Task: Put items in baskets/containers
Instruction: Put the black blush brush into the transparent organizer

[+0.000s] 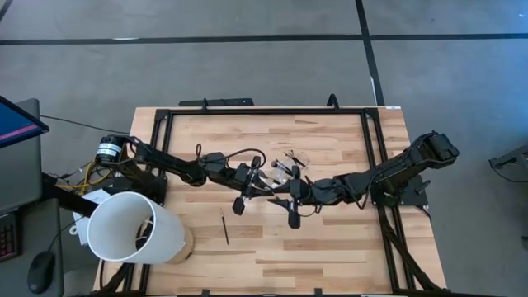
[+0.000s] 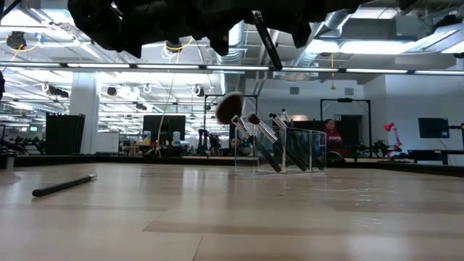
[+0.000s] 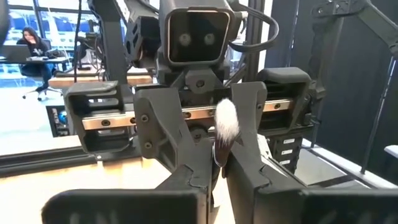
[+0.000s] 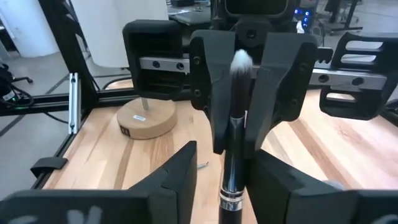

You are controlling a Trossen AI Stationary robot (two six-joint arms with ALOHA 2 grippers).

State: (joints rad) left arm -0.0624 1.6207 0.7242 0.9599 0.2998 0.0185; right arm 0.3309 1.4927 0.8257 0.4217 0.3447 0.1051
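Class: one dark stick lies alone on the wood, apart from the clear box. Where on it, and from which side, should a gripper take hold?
Grip the dark stick near mid-length, coming straight down from above. It lies flat on the table, thin and straight, with bare wood on both sides, so the fingers should straddle it across its width, one each side.

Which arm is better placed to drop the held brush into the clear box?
Left, probably. The left gripper looks shut on the brush, while the right gripper stands open around it. The clear box is near both.
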